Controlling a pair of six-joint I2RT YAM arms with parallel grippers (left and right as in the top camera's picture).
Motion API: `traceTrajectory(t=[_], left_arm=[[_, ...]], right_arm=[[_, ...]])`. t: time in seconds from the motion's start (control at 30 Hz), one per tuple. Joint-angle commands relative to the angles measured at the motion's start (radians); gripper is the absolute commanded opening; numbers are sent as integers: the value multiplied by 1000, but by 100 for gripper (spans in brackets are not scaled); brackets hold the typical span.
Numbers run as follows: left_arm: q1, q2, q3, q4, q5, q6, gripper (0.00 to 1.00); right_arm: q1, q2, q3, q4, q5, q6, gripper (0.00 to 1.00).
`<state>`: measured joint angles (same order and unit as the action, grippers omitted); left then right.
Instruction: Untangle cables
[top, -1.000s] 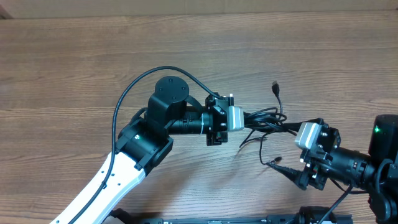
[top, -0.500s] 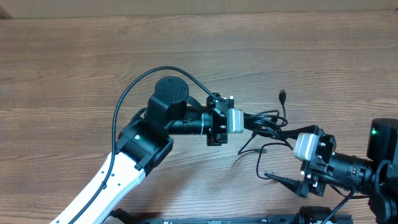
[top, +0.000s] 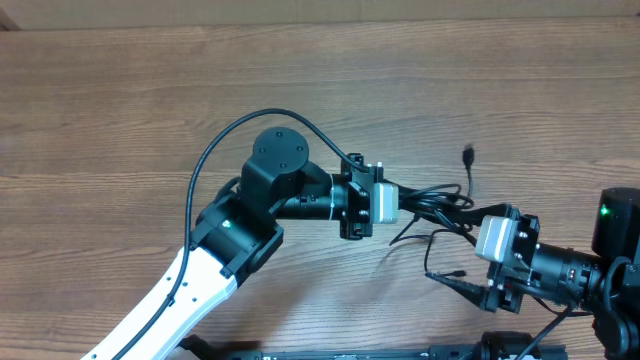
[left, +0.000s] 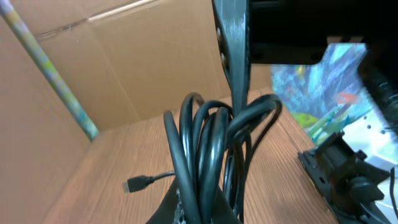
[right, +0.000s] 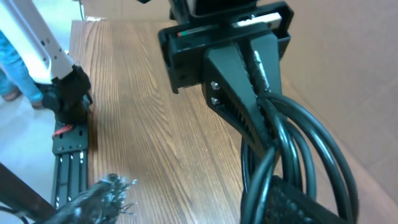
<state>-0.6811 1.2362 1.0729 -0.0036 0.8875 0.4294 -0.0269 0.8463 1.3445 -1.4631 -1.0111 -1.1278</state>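
Over the last second the left gripper, clamped on the bundle of thin black looped cables at centre right of the overhead frame, carried it rightward. The small black plug end slid that way too, while the right gripper moved toward the frame's lower edge, jaws apart, strands against one finger; we judged the tangle not yet loosened. Beneath lay a brown wood-grain tabletop, and tan cardboard filled the left wrist view's upper left.
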Motion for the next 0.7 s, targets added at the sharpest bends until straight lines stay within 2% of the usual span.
traceTrajectory(t=[0.0,0.13,0.23,0.3,0.37,0.4,0.53,0.57,0.67], left_arm=[[-13,-21,11,47,12,-13,4],[-13,-21,11,54,-56,-56,4],[-14,-21,11,62,-51,-71,4],[-14,-21,11,60,-43,-71,4],[-14,-21,11,57,-29,-71,4],[-14,-21,11,58,-14,-71,4],[-14,-21,11,55,1,-71,4],[-13,-21,11,53,1,-71,4],[-13,-21,11,48,0,-75,4]], right_arm=[[0,-2,5,-28,23,0,63],[0,-2,5,-52,28,0,62],[0,-2,5,-49,34,0,61],[0,-2,5,-42,34,0,56],[0,-2,5,-34,34,0,47],[-1,-2,5,-27,34,1,35],[-1,-2,5,-23,34,1,8],[-1,-2,5,-23,34,1,4],[-1,-2,5,-23,34,5,4]])
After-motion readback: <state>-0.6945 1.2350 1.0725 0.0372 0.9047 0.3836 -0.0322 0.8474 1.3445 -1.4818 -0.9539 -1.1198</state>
